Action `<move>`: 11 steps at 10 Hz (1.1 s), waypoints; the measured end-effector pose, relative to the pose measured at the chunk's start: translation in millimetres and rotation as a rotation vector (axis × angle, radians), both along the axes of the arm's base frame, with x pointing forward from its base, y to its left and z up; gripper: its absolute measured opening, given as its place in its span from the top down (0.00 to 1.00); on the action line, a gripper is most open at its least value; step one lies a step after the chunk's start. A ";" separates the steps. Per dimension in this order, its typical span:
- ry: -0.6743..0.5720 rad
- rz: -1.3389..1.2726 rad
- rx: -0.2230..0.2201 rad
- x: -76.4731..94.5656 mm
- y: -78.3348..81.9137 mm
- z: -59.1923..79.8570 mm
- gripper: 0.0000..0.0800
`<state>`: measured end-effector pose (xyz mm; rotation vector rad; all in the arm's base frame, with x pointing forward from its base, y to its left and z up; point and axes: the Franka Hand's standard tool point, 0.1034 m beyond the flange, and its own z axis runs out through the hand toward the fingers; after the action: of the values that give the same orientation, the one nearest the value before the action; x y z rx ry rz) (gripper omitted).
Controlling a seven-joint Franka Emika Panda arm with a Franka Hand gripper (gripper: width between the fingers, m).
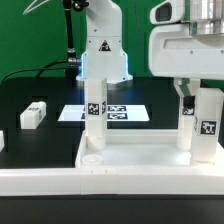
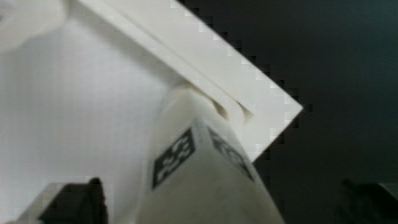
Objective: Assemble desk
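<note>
Tool: you see the tool (image 2: pixel 222 203) over the panel corner on the exterior view's right. The two dark fingertips (image 2: pixel 71 200) are spread wide, one on each side of an upright leg. The wrist view shows a gap on both sides, so nothing is pinched.

Panel: the white panel (image 1: pixel 135 160) lies flat along the desk edge nearest the exterior camera, raised rim upward.

Leg under the tool: the right leg (image 1: pixel 208 125) stands upright at that panel corner, tag facing the camera. In the wrist view its foot meets the corner of the panel (image 2: pixel 89 110).

Piece beside it: a narrower tagged upright piece (image 1: pixel 186 118) stands just beside that leg on the exterior view's left. You cannot tell from these views what it is.

Second upright leg: the left leg (image 1: pixel 95 110) stands upright at the panel's corner on the exterior view's left.

Loose leg: a loose leg (image 1: pixel 33 115) lies flat on the black desk (image 1: pixel 40 90), well apart from the panel, toward the desk edge on the exterior view's left.

Marker board: the marker board (image 1: pixel 125 112) lies flat mid-desk, behind the panel.

Arm base: the robot base (image 1: pixel 105 55) stands at the far desk edge.
</note>
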<state>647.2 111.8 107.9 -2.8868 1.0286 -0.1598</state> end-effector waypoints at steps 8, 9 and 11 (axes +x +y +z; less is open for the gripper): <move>-0.004 -0.011 -0.004 1.9 -10.7 -0.4 0.63; 0.008 -0.143 0.011 0.6 -10.6 -0.7 0.63; 0.044 -0.449 0.043 -1.4 -11.5 -0.5 0.63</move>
<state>645.8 100.3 107.4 -2.5842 1.6507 -0.0960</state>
